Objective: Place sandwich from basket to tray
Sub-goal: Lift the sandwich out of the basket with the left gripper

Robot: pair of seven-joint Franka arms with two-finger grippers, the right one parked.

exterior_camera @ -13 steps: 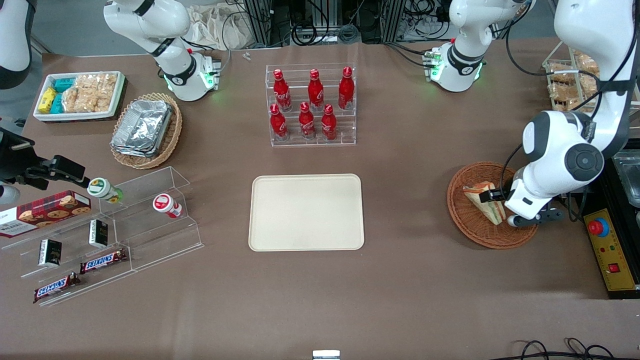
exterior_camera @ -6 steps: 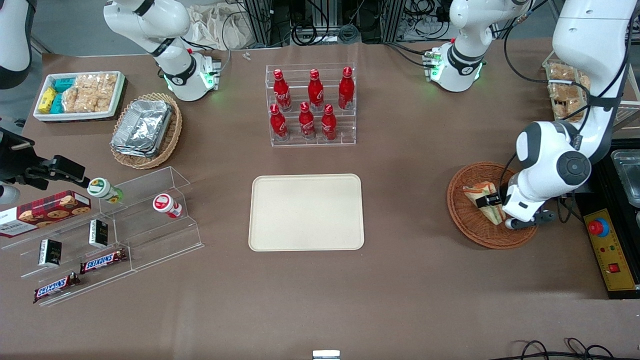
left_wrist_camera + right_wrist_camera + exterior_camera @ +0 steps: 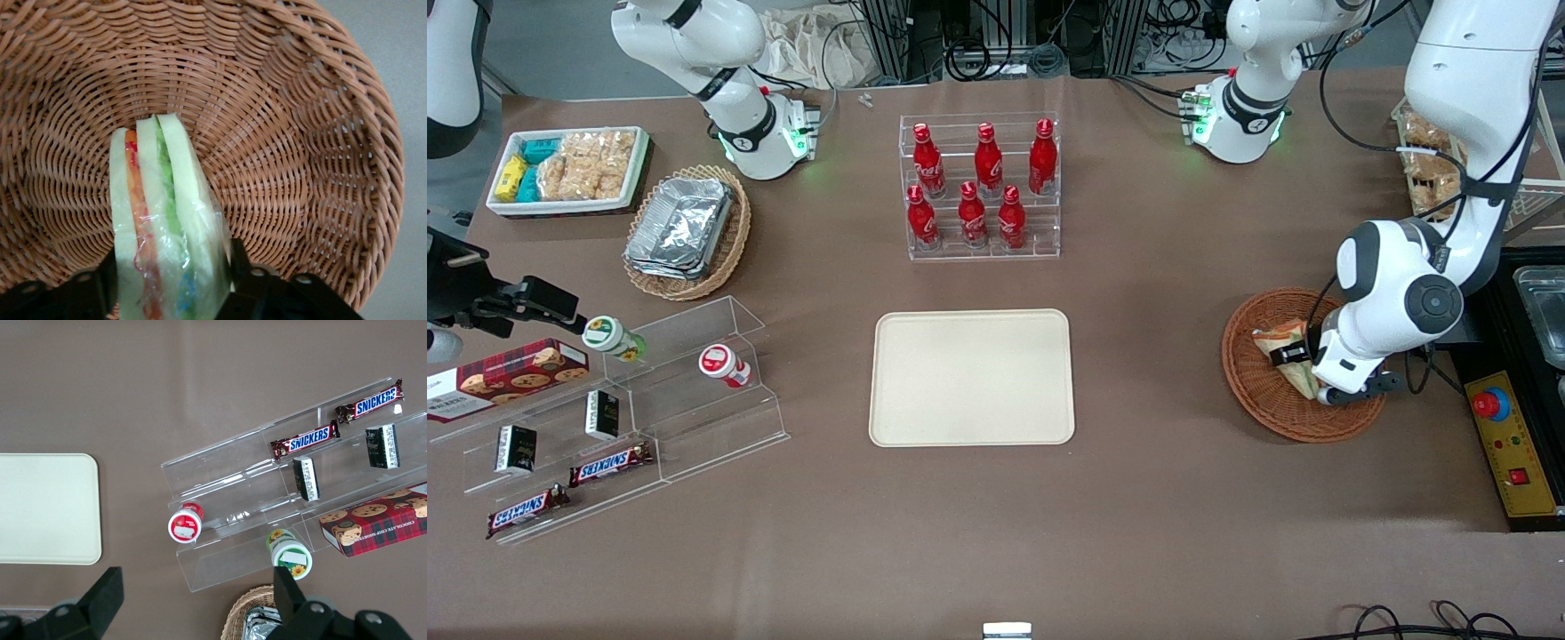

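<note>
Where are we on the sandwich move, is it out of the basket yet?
Not yet. The gripper is down in the basket, with a finger on each side of the sandwich, which still sits inside the basket; whether the fingers have clamped it I cannot tell. Left: lift it out, carry it to the tray, which holds nothing, and release.

Bright, even overhead lighting, pretty clean shots

Shadows on the brown surface [image 3: 1138, 498] are soft and faint. The foil containers [image 3: 680, 227] and clear acrylic shelf [image 3: 694, 373] catch some glare. Up close the sandwich [image 3: 163, 227] wrap shines, and the pincer [image 3: 170, 293] looks dark and slightly blurry.
</note>
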